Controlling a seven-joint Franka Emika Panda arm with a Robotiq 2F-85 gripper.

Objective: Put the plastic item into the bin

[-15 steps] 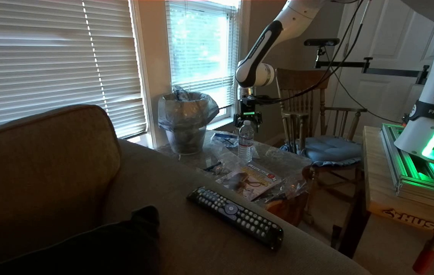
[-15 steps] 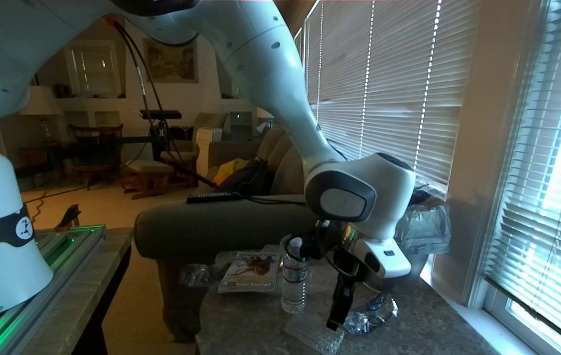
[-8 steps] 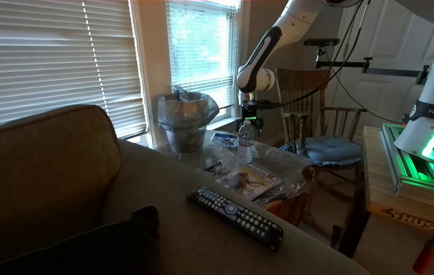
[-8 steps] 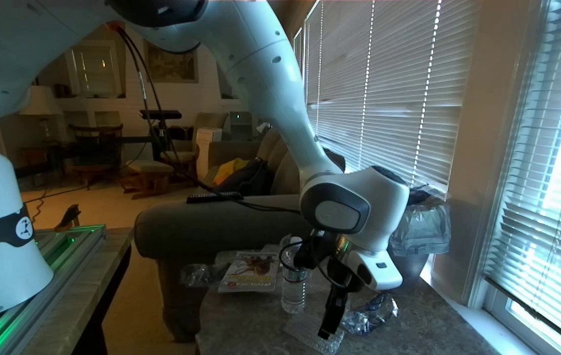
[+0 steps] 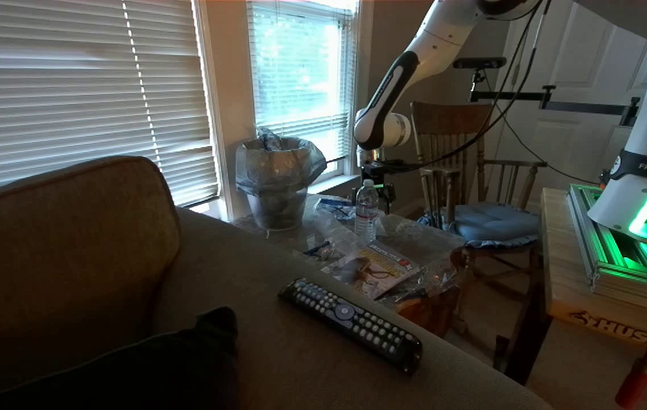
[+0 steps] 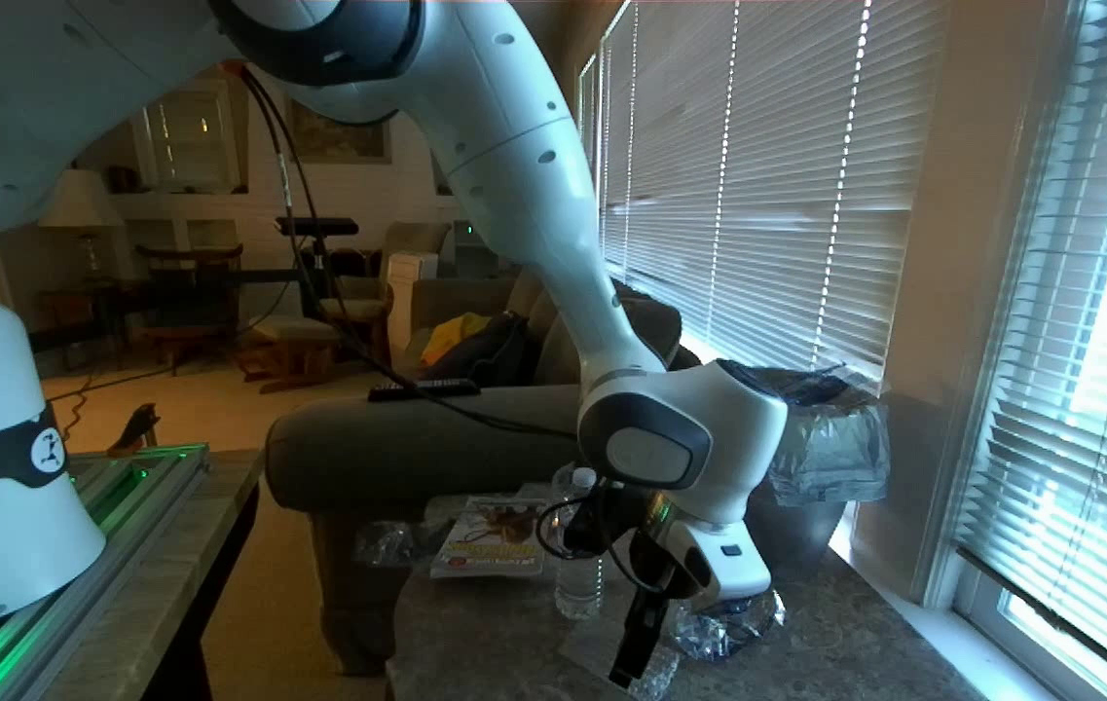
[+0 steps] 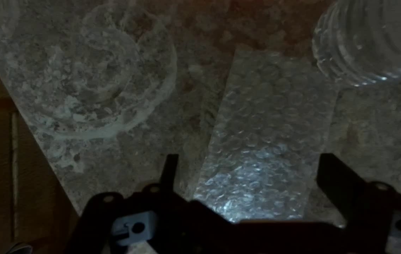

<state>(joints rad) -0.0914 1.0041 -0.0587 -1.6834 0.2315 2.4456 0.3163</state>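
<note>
A flat strip of clear bubble wrap [image 7: 267, 116] lies on the stone-patterned tabletop in the wrist view. In an exterior view the bubble wrap [image 6: 595, 645] is partly hidden by my gripper. My gripper [image 7: 249, 155] is open and empty, with its fingers on either side of the strip's near end. In an exterior view the gripper [image 6: 633, 654] points down over the wrap; I cannot tell whether it touches it. The round grey bin [image 5: 279, 205], lined with a shiny bag, stands by the window; the arm partly hides the bin [image 6: 830, 453] in an exterior view.
A water bottle [image 5: 366, 219] stands upright close to the gripper; it also shows in the wrist view [image 7: 369, 46]. Crumpled shiny plastic [image 6: 723, 625] lies beside the wrap. A magazine [image 6: 495, 535] lies on the table [image 6: 495, 643]. The sofa arm [image 5: 232, 319] borders it.
My gripper has moved down toward the table and, in an exterior view, a little to the left. It stays empty. The bubble wrap, bottle and bin have not moved.
</note>
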